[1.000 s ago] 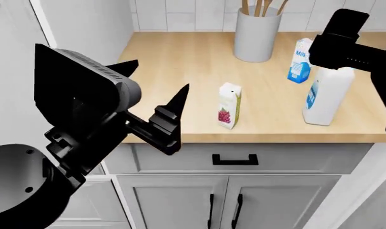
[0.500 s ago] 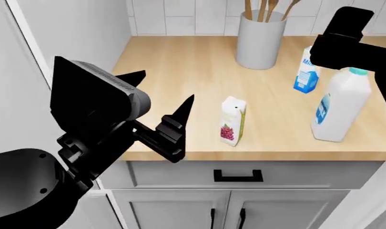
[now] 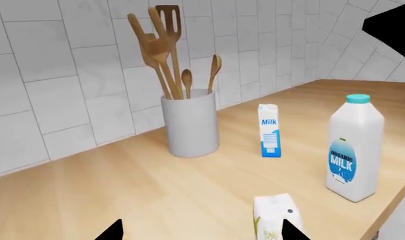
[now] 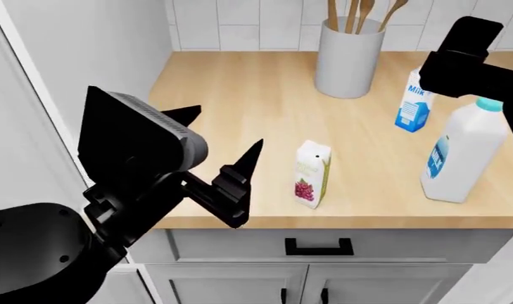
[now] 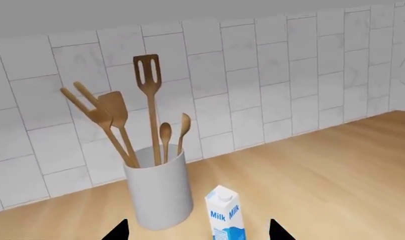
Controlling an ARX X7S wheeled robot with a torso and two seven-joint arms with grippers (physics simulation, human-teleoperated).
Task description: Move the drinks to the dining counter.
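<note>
Three drinks stand upright on the light-wood worktop (image 4: 239,95). The small raspberry carton (image 4: 311,174) (image 3: 276,217) is near the front edge. The white teal-capped bottle (image 4: 463,152) (image 3: 354,150) is to its right, and the blue-and-white Milk carton (image 4: 413,101) (image 3: 270,131) (image 5: 226,215) is behind. My left gripper (image 4: 225,132) (image 3: 202,232) hangs open and empty, left of the raspberry carton and apart from it. My right gripper (image 5: 197,231) is open and empty, facing the Milk carton; its arm (image 4: 463,60) hovers above the bottle. The dining counter is out of view.
A grey-white pot of wooden utensils (image 4: 349,54) (image 3: 189,122) (image 5: 159,192) stands at the back by the tiled wall (image 5: 256,75). A white wall (image 4: 87,50) borders the worktop's left end. A drawer with a black handle (image 4: 318,247) lies below the front edge.
The head view has shifted, so the worktop and drinks sit lower and further right in the picture. The left gripper has drifted slightly right, still open. No drink has moved.
</note>
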